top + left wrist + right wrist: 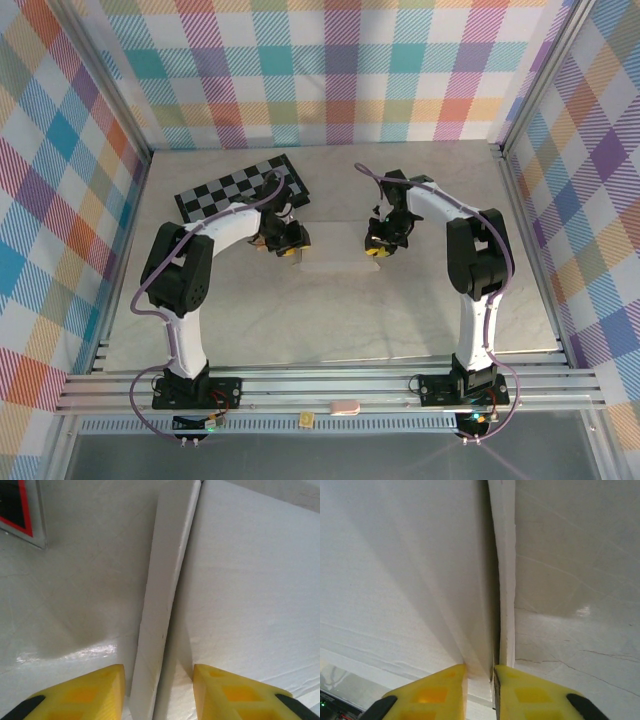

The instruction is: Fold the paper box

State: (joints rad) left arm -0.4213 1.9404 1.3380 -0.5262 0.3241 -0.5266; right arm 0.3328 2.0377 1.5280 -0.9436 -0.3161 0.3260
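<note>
Long axis of paper box (335,268) runs from left gripper (159,677) to right gripper (480,672); left jaws released astride edge, right jaws narrow, grip unclear.

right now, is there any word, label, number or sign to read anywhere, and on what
None can be read.
paper box: plain white, no print.
checkered board: squares alone, no writing.
small items on the front rail: too small to tell.
</note>
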